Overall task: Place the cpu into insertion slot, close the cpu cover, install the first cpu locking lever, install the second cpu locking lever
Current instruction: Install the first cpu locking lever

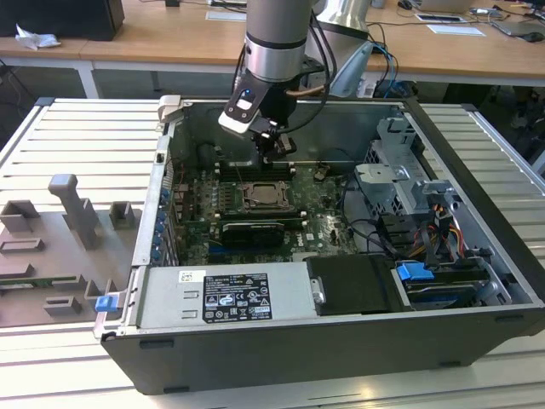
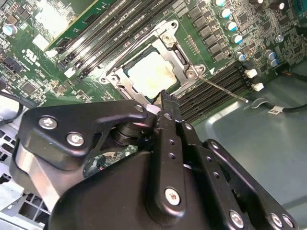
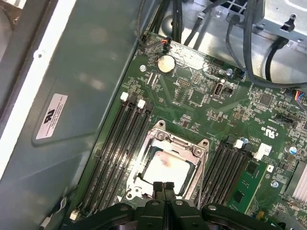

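The cpu [image 2: 149, 73] lies flat in the insertion slot [image 3: 145, 162], and the cpu cover [image 2: 180, 53] is folded down around it, so the pale top shows through the window. The hand [image 3: 163, 186] has its fingers pressed together on nothing and hovers at the socket's edge — probably to push as one narrow tip. One locking lever [image 2: 224, 89] sticks out over the memory slots [image 2: 201, 99], seemingly unlatched.

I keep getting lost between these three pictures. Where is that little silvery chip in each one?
Exterior view: the cpu lies mid-board, close by the claw.
First wrist view: the cpu is the pale square just beyond the claw.
Second wrist view: the cpu is the same pale square, just beyond the claw.
Shared landmark: the long black memory slots flanking it.
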Controlling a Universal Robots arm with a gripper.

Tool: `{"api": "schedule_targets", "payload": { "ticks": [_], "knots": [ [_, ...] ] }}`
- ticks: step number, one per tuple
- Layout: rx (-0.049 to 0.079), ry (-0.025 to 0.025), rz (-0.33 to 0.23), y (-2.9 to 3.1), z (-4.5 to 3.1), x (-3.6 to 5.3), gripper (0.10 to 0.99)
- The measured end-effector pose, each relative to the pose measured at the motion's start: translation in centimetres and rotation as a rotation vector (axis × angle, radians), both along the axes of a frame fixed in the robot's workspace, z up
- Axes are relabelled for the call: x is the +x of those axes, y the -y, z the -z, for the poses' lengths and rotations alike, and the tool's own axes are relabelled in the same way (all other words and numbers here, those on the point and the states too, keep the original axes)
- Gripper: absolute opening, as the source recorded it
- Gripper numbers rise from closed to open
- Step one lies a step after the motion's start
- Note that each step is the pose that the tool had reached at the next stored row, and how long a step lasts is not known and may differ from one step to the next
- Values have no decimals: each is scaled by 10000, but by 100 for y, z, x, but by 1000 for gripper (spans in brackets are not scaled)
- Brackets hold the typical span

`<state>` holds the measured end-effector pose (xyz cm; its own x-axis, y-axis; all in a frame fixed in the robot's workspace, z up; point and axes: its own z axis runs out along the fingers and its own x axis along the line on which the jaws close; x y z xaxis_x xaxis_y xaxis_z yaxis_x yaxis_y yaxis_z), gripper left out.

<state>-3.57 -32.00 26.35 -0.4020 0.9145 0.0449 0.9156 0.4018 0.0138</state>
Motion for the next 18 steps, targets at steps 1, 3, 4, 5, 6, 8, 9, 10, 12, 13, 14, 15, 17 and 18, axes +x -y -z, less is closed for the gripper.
{"api": "schedule_targets", "payload": {
  "ticks": [1, 3, 4, 5, 6, 8, 9, 10, 12, 13, 14, 15, 17, 18],
  "knots": [
    [0, 0, -67, 0, 0, 0, 106],
    [1, 0, -174, 0, 0, 0, 106],
    [0, 0, -219, 0, 0, 0, 106],
    [0, 0, -346, 0, 0, 0, 106],
    [1, 0, -428, 0, 0, 0, 106],
    [0, 0, -577, 0, 0, 0, 106],
    [0, 0, -658, 0, 0, 0, 106],
    [1, 0, -783, 0, 0, 0, 106],
    [1, 0, -923, 0, 0, 0, 106],
    [0, -1, -967, 0, 0, 0, 106],
    [0, 0, -999, 0, 0, 0, 106],
    [0, 0, -1047, 0, 0, 0, 106],
    [1, 0, -1195, 0, 0, 0, 106],
    [0, 0, -1293, 0, 0, 0, 106]
  ]
}}
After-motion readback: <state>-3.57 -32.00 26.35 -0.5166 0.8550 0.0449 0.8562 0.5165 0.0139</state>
